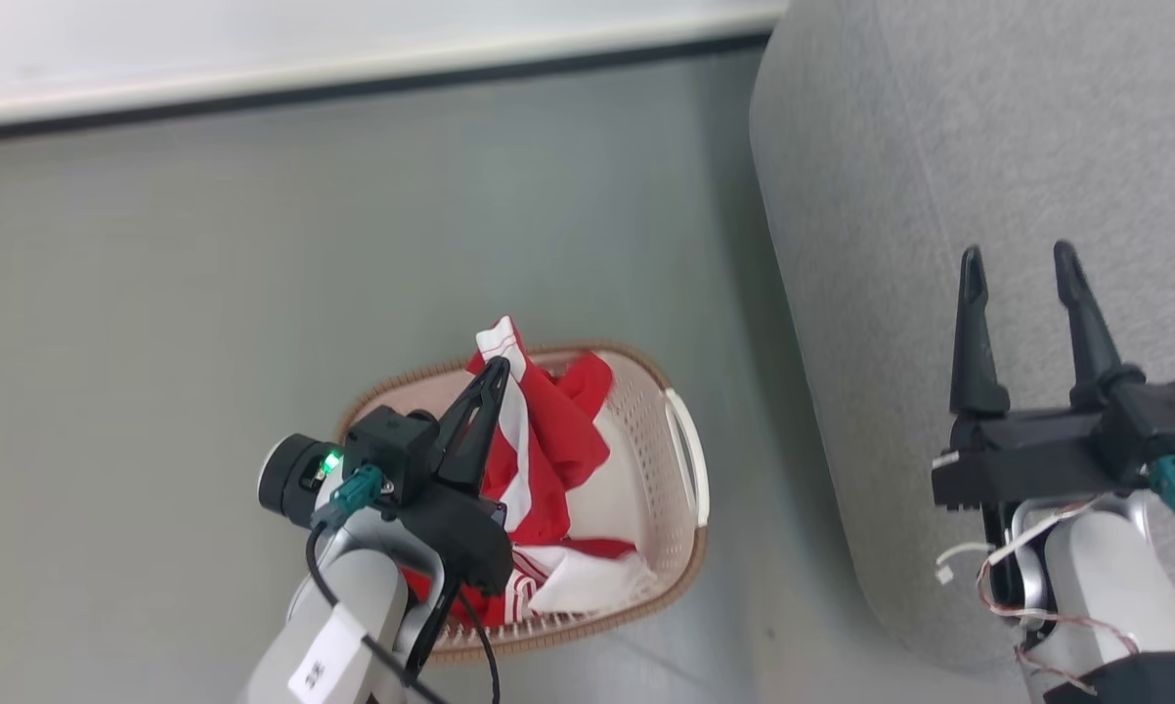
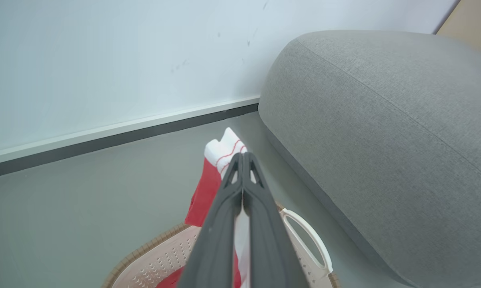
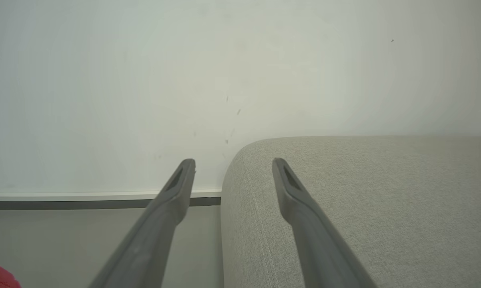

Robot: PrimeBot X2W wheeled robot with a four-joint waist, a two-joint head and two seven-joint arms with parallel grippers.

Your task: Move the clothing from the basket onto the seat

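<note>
Left gripper (image 1: 497, 370), fingers clamped on red clothing (image 1: 568, 430), held it partway out of the basket (image 1: 651, 420); right gripper (image 1: 1018, 254) hung with fingers spread over the seat (image 1: 939, 147). Next, the clothing likely needed carrying across.

Bright, even light; soft shadows.

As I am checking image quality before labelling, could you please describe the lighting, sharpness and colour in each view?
Head view: soft, even light, no glare; the sofa casts a faint shadow on the floor toward the basket. Left wrist view: the left gripper blurs near the lens. Right wrist view: corners darken, and the sofa looks beige rather than grey.
</note>
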